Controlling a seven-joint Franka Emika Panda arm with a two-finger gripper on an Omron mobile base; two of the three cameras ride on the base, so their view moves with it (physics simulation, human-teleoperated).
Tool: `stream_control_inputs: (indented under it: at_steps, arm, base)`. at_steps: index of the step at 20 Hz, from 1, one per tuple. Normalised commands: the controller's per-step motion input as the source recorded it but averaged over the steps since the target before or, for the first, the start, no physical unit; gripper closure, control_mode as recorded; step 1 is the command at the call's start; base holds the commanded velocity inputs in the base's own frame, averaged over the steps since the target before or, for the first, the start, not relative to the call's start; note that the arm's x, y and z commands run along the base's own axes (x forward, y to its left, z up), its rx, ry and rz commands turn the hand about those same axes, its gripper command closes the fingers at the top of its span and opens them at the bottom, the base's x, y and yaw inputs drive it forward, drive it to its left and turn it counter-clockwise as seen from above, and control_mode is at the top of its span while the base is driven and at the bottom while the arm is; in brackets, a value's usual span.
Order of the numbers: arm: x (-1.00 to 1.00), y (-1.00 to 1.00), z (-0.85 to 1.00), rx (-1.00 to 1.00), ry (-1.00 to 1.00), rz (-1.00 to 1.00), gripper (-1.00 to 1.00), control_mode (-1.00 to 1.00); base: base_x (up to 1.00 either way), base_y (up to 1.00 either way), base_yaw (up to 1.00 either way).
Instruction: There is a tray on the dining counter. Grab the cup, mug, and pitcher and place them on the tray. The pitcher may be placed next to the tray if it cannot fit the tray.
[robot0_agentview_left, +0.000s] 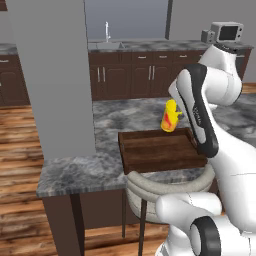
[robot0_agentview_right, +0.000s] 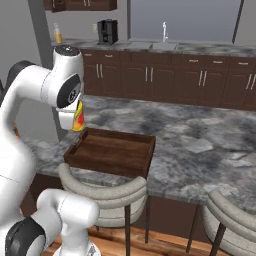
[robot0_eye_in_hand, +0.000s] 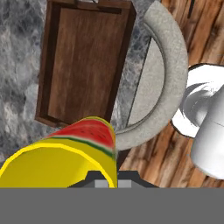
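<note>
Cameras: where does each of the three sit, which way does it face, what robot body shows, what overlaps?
Left base view: behind the arm's left, facing forward and down at the tray on the dining counter; the white arm rises at lower right, the cup beside it.
Right base view: behind the arm's right, same tray; the arm fills the left.
Hand view: on the hand, looking down on the tray past the cup held in the end effector; white arm links at right.
Shared: all three show tray, counter, cup, grey stool.

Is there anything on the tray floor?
Nothing. In the hand view the cup, held in the shut gripper, hangs short of the tray, whose wooden floor is bare.
</note>
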Motion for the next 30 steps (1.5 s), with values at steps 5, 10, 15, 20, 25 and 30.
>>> stream_control_inputs:
  at_steps: [5,10,15,20,25,30]
  arm:
    - [0.46,0.02,-0.33,0.00,0.04,0.00,1.00,-1.00]
    - [0.29,0.00,-0.28,0.00,0.08,0.00,1.00,-1.00]
    - [0.37,0.04,-0.26,0.00,0.10,0.00,1.00,-1.00]
    - [0.35,0.08,-0.24,0.00,0.09,0.00,1.00,-1.00]
    - [0.39,0.02,-0.29,0.00,0.11,0.00,1.00,-1.00]
    - [0.45,0.06,-0.32,0.00,0.14,0.00,1.00,-1.00]
  base:
    - [0.00,0.00,0.00]
    - [0.00,0.00,0.00]
    - [0.00,0.00,0.00]
    - [0.00,0.00,0.00]
    - [0.00,0.00,0.00]
    - [0.00,0.00,0.00]
